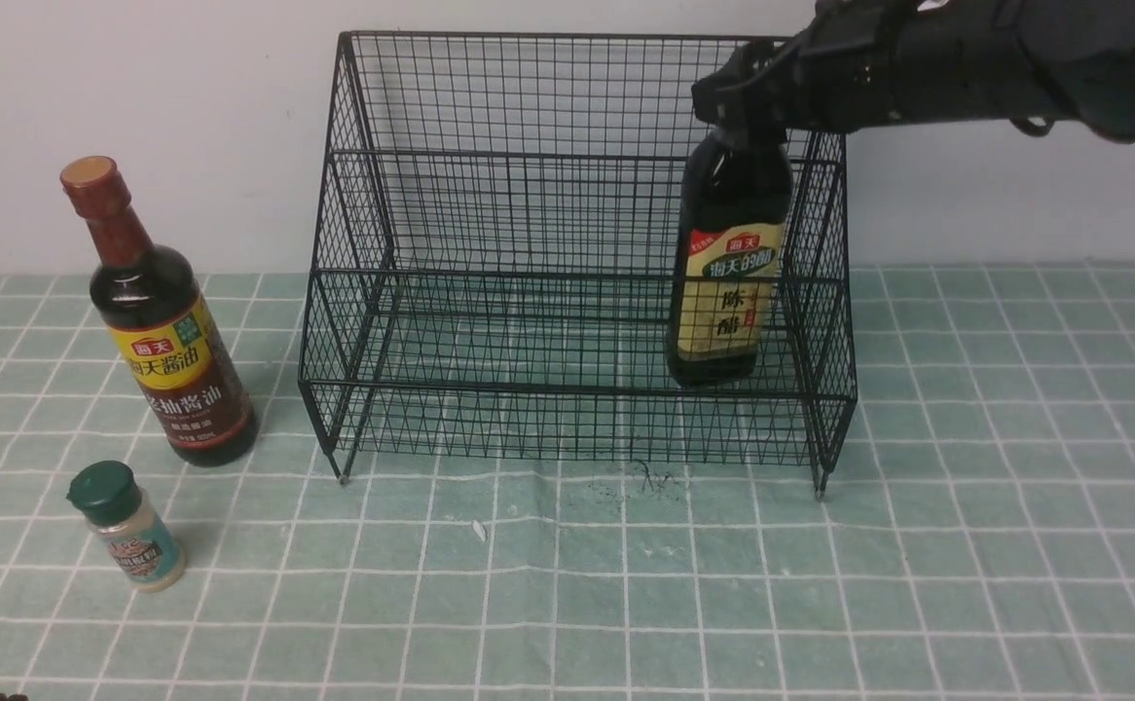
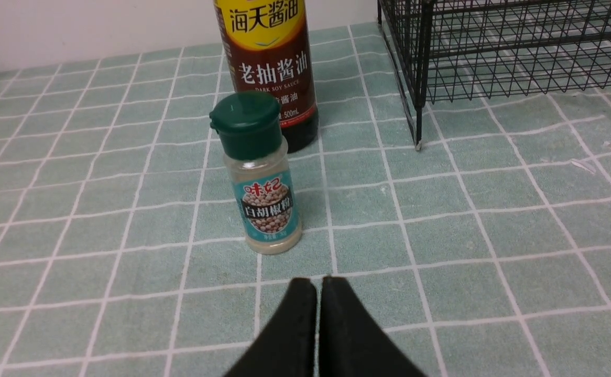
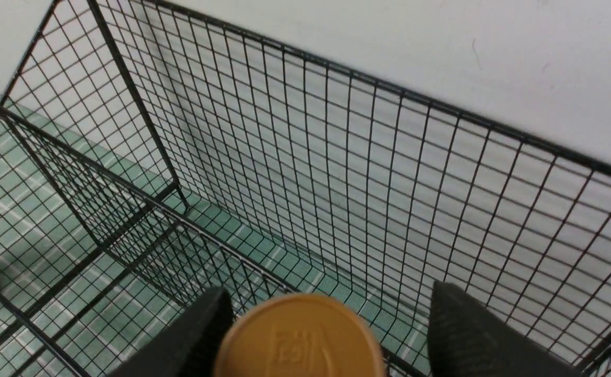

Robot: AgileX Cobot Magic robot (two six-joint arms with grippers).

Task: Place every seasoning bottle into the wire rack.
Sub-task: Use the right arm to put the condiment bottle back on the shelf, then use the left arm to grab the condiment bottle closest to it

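Observation:
The black wire rack [image 1: 577, 39] stands at the back of the table. The wider dark bottle with a cream label [image 1: 728, 282] stands upright in the rack's lower tier at its right end. My right gripper [image 1: 743, 97] is over the bottle's top. In the right wrist view its jaws [image 3: 329, 298] are open, with the tan cap [image 3: 297, 340] between them and a gap on one side. The tall dark bottle [image 1: 164, 331] and the green-capped shaker [image 1: 129, 531] stand on the table left of the rack. My left gripper [image 2: 318, 283] is shut and empty, a short way before the shaker [image 2: 261, 178].
A green tiled cloth [image 1: 821, 584] covers the table and a white wall runs behind the rack. A small white scrap [image 1: 478, 530] and dark specks [image 1: 655, 479] lie before the rack. The rack's front left foot [image 2: 418, 144] stands near the tall bottle [image 2: 271, 68].

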